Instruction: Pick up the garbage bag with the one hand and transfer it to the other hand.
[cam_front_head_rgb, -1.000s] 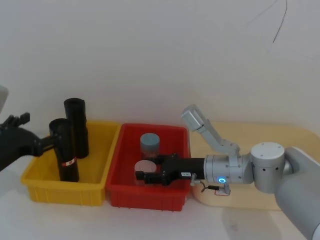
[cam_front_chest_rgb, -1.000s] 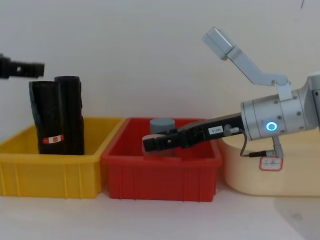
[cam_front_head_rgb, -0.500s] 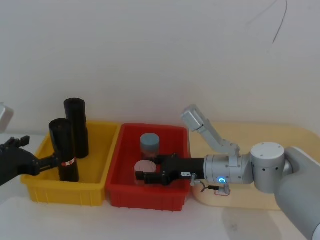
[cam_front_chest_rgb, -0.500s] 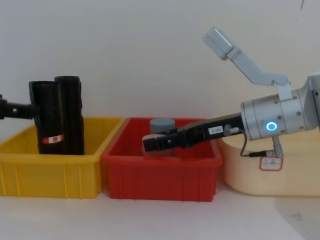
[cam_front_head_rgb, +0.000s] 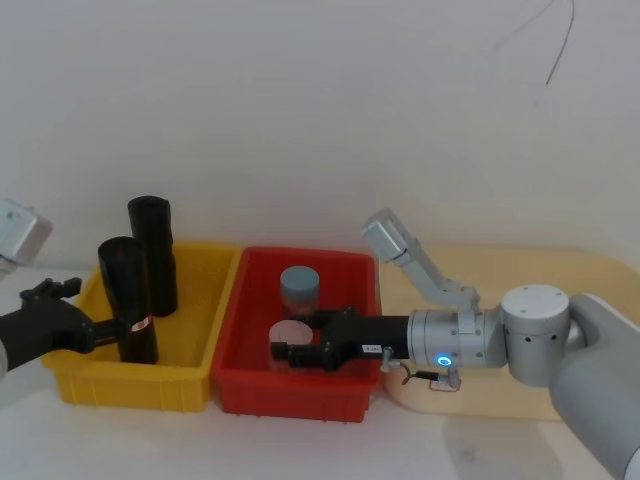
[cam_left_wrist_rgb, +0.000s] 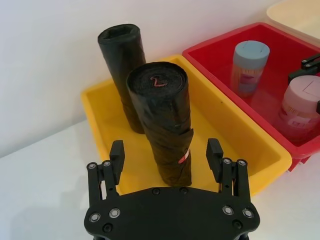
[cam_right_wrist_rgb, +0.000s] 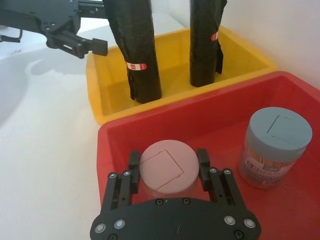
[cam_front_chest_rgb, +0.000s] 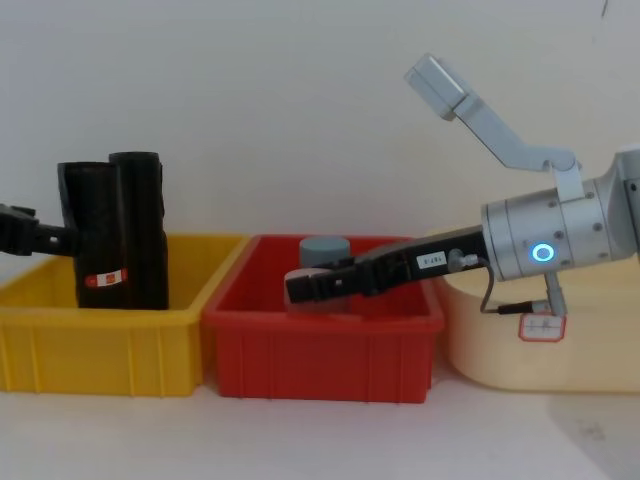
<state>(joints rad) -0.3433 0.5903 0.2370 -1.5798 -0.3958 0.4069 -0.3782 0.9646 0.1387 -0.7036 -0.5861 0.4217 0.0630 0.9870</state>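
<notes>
No garbage bag's grabbed yet: your left gripper (cam_left_wrist_rgb: 165, 147) is spread wide, just beside the nearer garbage bag (cam_left_wrist_rgb: 162, 115) standing in the yellow bin (cam_left_wrist_rgb: 240, 135); right gripper (cam_right_wrist_rgb: 167, 157) looks clamped on a pink-lidded jar (cam_right_wrist_rgb: 167, 172) in the red bin (cam_right_wrist_rgb: 125, 135); pickup & handover both left to do.

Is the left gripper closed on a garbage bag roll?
No, the left gripper stands open, its fingers apart from the nearer roll.
</notes>
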